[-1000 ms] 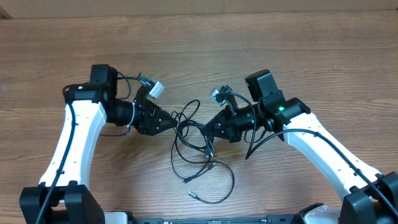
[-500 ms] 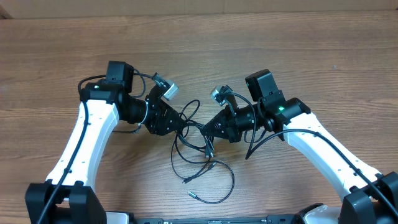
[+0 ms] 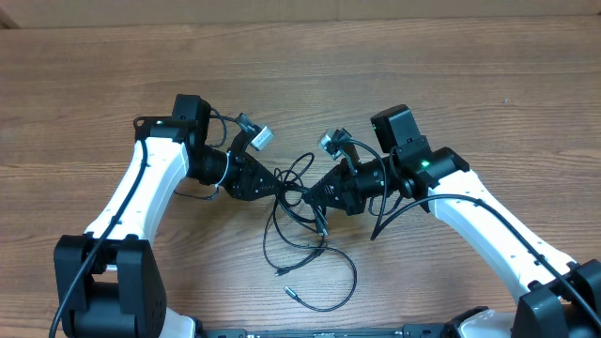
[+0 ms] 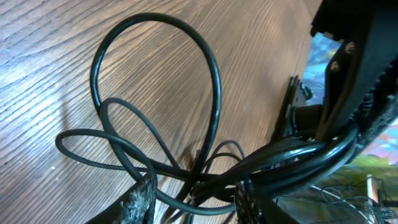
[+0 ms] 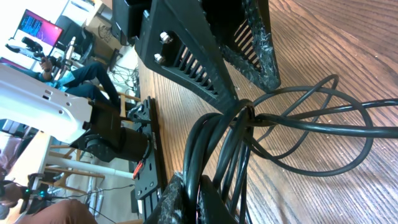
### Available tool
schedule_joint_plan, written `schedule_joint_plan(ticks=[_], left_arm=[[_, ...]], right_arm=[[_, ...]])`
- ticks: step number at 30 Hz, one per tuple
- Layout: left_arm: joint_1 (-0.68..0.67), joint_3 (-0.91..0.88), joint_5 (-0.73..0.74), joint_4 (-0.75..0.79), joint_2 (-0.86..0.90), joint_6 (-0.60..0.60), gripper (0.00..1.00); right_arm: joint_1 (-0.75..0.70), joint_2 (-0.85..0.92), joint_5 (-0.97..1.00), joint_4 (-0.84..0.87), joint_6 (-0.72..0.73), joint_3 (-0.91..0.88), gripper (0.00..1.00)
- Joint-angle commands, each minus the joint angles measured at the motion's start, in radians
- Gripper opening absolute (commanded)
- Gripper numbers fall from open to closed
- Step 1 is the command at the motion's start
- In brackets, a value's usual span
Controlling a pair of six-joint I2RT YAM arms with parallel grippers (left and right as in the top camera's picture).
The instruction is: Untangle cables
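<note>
A tangle of thin black cables (image 3: pixel 299 214) hangs from my right gripper above the wooden table between the two arms. Loose loops trail toward the front, ending in small plugs (image 3: pixel 282 272). My right gripper (image 3: pixel 308 195) is shut on a bunch of cable strands (image 5: pixel 214 149), pinched between its fingers (image 5: pixel 180 199). My left gripper (image 3: pixel 279 188) meets the tangle from the left. Its jaws stand apart, with several strands (image 4: pixel 205 186) crossing the gap between the fingers (image 4: pixel 144 200). A big loop (image 4: pixel 214 81) sticks out above the wood beyond them. The two grippers are nearly tip to tip.
Bare wooden table (image 3: pixel 310 75) lies all round the tangle. A thicker black wire (image 3: pixel 394 216) hangs from the right arm. A second small plug (image 3: pixel 291 293) rests near the table's front edge, and both arm bases stand there.
The left arm has swung right and into the tangle, its jaws narrowing around strands. The cable loops have shifted slightly. The right arm holds still.
</note>
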Motion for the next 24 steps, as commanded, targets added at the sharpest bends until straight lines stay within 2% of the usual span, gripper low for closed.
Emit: schedule_joint_plan(ticks=[1,9,12,14,24], left_arm=[[-0.01,0.012,0.117,0.0,0.002,0.031,0.46],[-0.057,0.012,0.143,-0.004,0.002,0.069,0.48],[-0.09,0.012,0.131,0.0,0.002,0.072,0.4],[-0.106,0.012,0.12,0.001,0.002,0.072,0.37],[-0.114,0.012,0.117,-0.011,0.002,0.072,0.36]], right_arm=[[-0.002,-0.003,-0.021,0.005,0.0,0.011,0.04],[-0.002,-0.003,-0.02,0.005,0.0,0.011,0.04],[-0.002,-0.003,-0.02,0.005,0.0,0.011,0.04],[-0.002,-0.003,-0.02,0.004,0.0,0.011,0.04],[-0.002,-0.003,-0.021,0.004,0.0,0.011,0.04]])
